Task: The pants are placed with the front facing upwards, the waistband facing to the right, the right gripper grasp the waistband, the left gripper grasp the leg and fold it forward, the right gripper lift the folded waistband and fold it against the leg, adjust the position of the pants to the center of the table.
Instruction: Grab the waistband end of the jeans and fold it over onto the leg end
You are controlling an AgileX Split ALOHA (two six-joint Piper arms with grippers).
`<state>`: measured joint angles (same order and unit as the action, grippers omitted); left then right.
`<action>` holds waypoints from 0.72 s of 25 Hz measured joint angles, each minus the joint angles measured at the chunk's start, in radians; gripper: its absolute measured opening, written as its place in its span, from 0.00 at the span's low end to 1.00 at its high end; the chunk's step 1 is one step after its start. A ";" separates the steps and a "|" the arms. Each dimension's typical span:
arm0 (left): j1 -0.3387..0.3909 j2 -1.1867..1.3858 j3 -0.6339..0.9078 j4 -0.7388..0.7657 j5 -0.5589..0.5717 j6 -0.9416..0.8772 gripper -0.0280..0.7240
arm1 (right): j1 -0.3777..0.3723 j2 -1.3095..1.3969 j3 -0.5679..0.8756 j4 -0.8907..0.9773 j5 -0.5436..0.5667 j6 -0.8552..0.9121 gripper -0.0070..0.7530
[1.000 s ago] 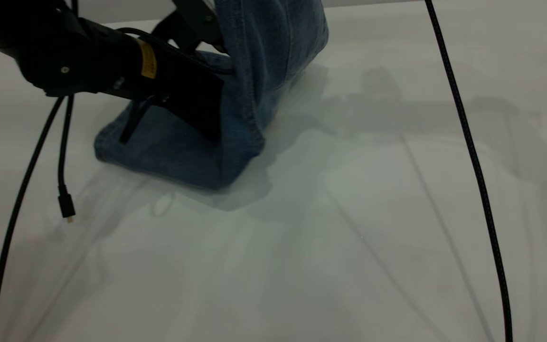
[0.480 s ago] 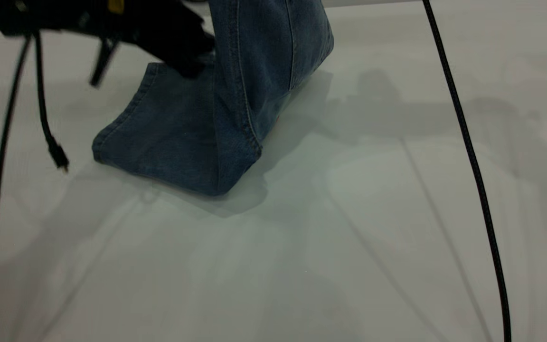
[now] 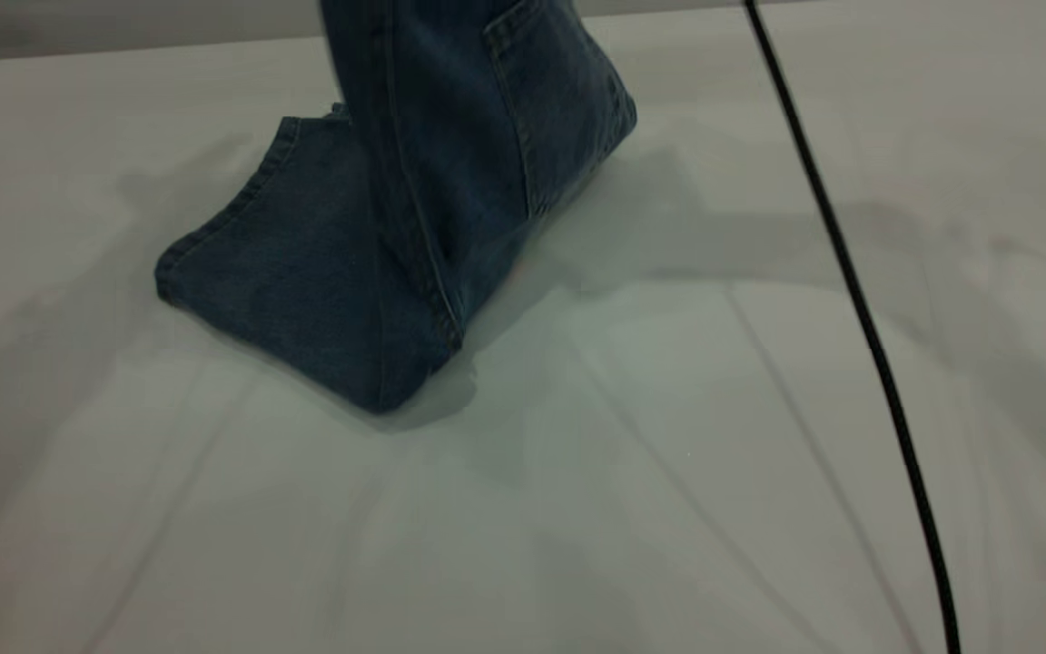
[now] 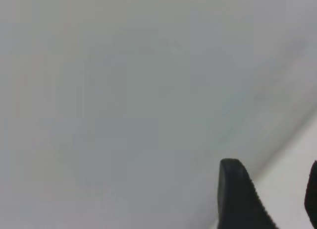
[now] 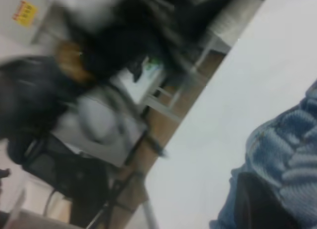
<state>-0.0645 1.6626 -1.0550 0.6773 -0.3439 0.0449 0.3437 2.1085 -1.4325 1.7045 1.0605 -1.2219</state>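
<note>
The blue denim pants (image 3: 450,182) hang from above the exterior view's top edge, a patch pocket facing the camera. Their lower leg (image 3: 287,272) lies folded flat on the white table (image 3: 668,509), toward the left. In the right wrist view my right gripper (image 5: 277,194) is shut on the gathered waistband (image 5: 297,149), with denim wrapped over one black finger (image 5: 257,204). It is out of the exterior view. My left gripper (image 4: 275,182) is open over bare table (image 4: 124,90), nothing between its fingers (image 4: 237,199), and no cloth shows in its view.
A black cable (image 3: 859,309) hangs down across the right side of the exterior view, over the table. Beyond the table edge (image 5: 198,90) in the right wrist view is a blurred room with furniture and equipment.
The left arm has let go of the leg, risen and left the exterior view. The hanging part of the pants has swung left, turning so a back pocket shows. The cable has shifted left.
</note>
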 joint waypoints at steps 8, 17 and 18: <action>0.014 -0.261 0.000 0.006 0.032 -0.001 0.46 | 0.141 0.115 -0.016 0.043 -0.203 -0.083 0.11; 0.014 -0.362 0.000 0.004 0.071 -0.001 0.46 | 0.236 0.253 -0.147 0.042 -0.270 -0.089 0.11; 0.014 -0.361 0.000 0.004 0.075 -0.001 0.46 | 0.242 0.266 -0.165 0.042 -0.275 -0.088 0.11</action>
<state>-0.0504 1.3013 -1.0550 0.6810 -0.2690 0.0440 0.5854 2.3744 -1.5971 1.7460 0.7857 -1.3097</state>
